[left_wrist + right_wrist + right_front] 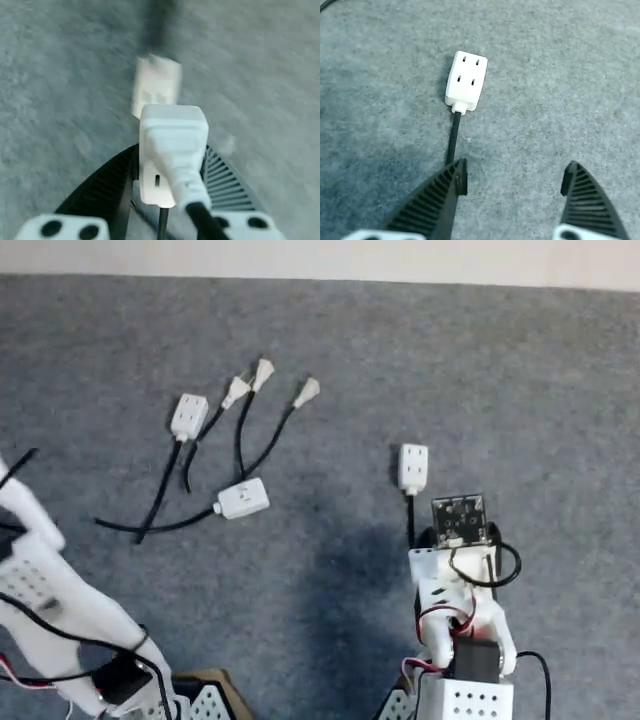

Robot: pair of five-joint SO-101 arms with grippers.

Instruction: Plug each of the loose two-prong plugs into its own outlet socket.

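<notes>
Your right gripper point(515, 176) hangs over grey carpet point(570, 85), jaws spread wide. Ahead of it you see a white outlet socket point(465, 81) lying flat, slots facing up. Its black cord point(453, 137) runs back and goes behind one finger point(440, 195).

Outlet socket point(465, 80) smooth white plastic; carpet point(560, 75) rough grey cloth.

Overhead view looking down, wrist views close, right shares outlet socket point(413, 466)
</notes>
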